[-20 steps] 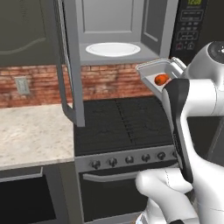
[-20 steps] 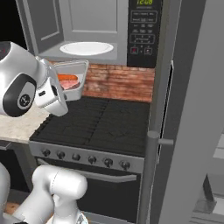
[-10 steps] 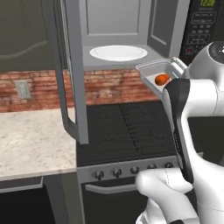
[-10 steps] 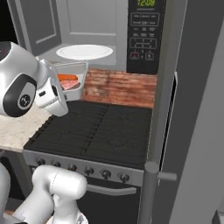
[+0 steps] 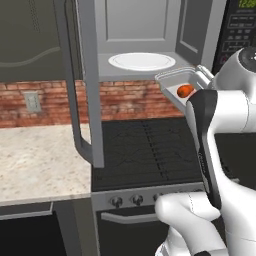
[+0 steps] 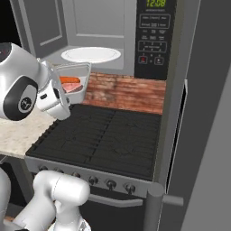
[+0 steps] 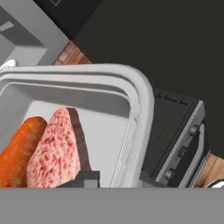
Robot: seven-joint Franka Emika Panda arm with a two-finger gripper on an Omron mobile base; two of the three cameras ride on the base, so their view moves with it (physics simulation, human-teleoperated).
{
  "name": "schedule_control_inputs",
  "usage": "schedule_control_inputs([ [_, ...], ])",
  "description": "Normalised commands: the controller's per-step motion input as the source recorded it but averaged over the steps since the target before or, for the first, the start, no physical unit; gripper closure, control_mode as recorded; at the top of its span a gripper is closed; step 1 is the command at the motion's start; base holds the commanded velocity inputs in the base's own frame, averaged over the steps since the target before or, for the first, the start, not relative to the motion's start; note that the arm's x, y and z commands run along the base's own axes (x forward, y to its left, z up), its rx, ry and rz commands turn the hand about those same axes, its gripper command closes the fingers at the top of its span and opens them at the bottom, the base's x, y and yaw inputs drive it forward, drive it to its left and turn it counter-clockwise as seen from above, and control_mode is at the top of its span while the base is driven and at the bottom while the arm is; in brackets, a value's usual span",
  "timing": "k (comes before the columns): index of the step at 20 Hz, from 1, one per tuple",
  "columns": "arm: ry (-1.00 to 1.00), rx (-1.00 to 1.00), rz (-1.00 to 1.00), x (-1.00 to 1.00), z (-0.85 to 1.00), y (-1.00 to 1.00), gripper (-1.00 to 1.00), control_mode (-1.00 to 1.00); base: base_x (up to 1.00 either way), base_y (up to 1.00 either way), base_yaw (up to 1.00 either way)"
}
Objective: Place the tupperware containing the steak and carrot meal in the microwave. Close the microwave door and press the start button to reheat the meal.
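Pincer (image 7: 87, 177) apparently clamped on tupperware (image 5: 178, 86) rim. Keep level, lift over the microwave (image 5: 145, 30) sill, set on turntable plate (image 5: 141, 61).

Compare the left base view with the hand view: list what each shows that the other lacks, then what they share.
Left base view alone: the open microwave door with its bar handle, the white turntable plate and the stone counter.

Hand view alone: the pinkish steak beside the carrot, and a dark finger tip at the tub's near rim.

Both: the tupperware held up above the stove, with the orange carrot inside, and the stove knobs.
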Motion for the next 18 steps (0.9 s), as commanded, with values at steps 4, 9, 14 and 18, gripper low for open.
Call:
schedule_control_inputs([
  [4, 0.0, 0.0, 0.1, 0.0, -0.08, 0.01, 1.0, -1.0, 0.0, 0.03, 0.03],
  [9, 0.0, 0.0, 0.14, 0.0, -0.09, 0.04, 1.0, -1.0, 0.0, 0.0, 0.0],
  [14, 0.0, 0.0, 0.14, 0.0, -0.04, 0.02, 1.0, -1.0, 0.0, 0.0, 0.0],
  [18, 0.0, 0.0, 0.13, 0.0, -0.03, 0.0, 1.0, -1.0, 0.0, 0.0, 0.0],
])
